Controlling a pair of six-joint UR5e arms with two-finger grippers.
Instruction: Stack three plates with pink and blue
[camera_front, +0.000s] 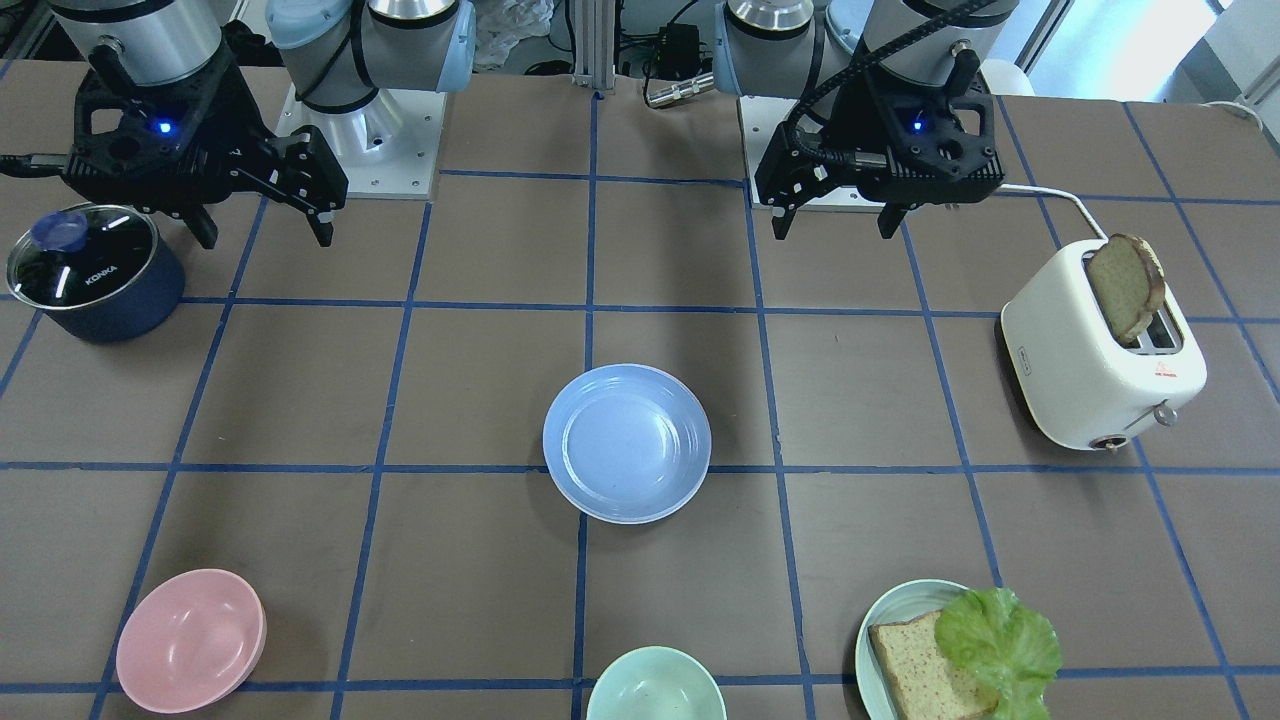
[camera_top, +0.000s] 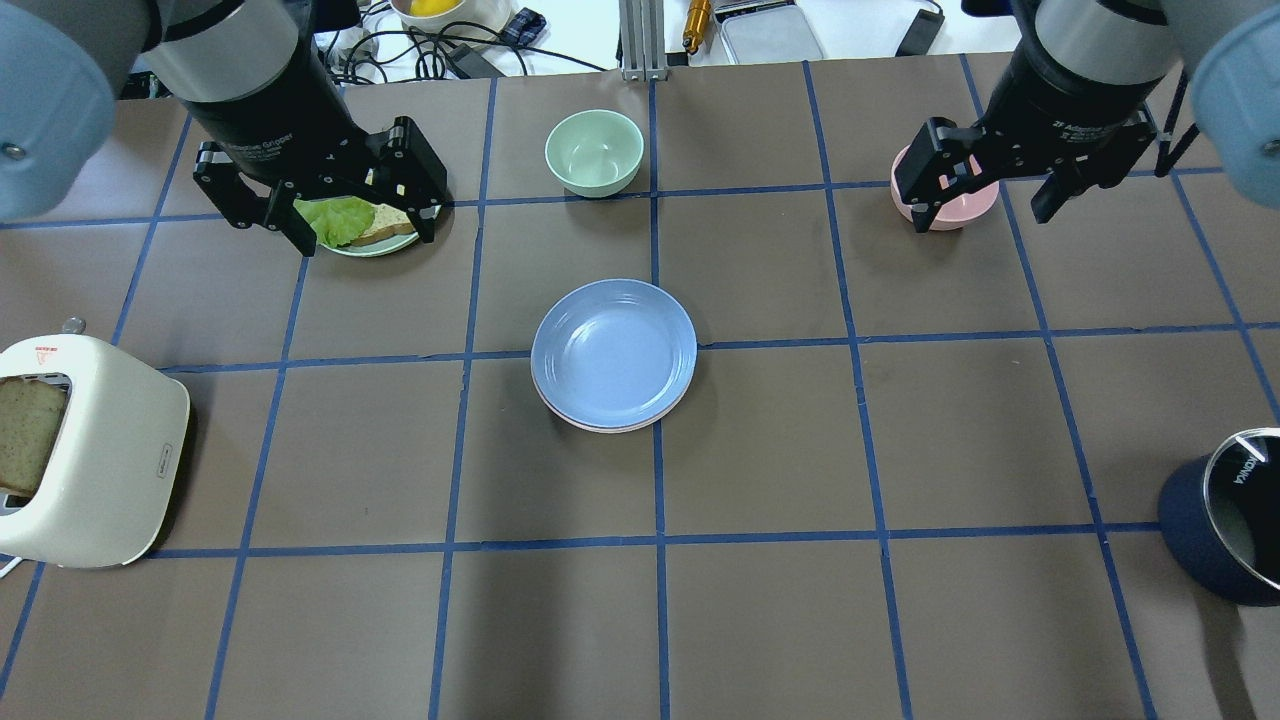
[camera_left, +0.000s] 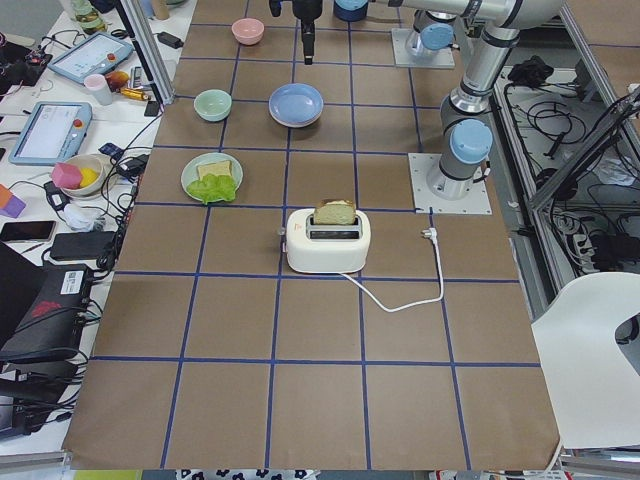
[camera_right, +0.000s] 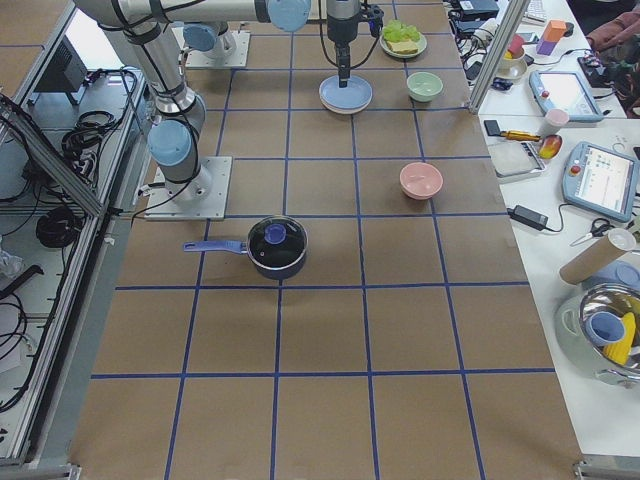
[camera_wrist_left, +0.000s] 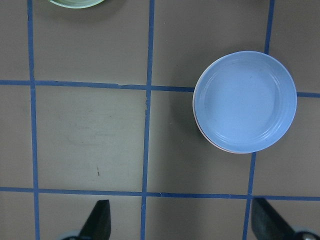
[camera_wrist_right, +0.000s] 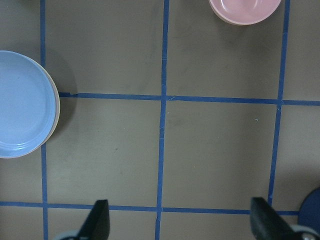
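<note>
The light blue plate (camera_front: 627, 442) lies on top of a stack at the table's middle, also in the overhead view (camera_top: 613, 352). A pale pink rim (camera_top: 592, 426) shows under its near edge, and a cream rim (camera_wrist_right: 56, 112) shows beneath in the right wrist view. My left gripper (camera_front: 834, 225) is open and empty, held high, well off to the stack's side near my base. My right gripper (camera_front: 263, 232) is open and empty, held high on the other side. In the left wrist view the stack (camera_wrist_left: 244, 115) lies ahead and to the right of the open fingers (camera_wrist_left: 97, 222).
A pink bowl (camera_front: 190, 640) and a pale green bowl (camera_front: 655, 685) stand at the far edge. A pale green plate (camera_front: 866, 630) carries bread and lettuce. A white toaster (camera_front: 1100, 350) with a bread slice stands on my left. A dark blue lidded pot (camera_front: 95, 270) stands on my right.
</note>
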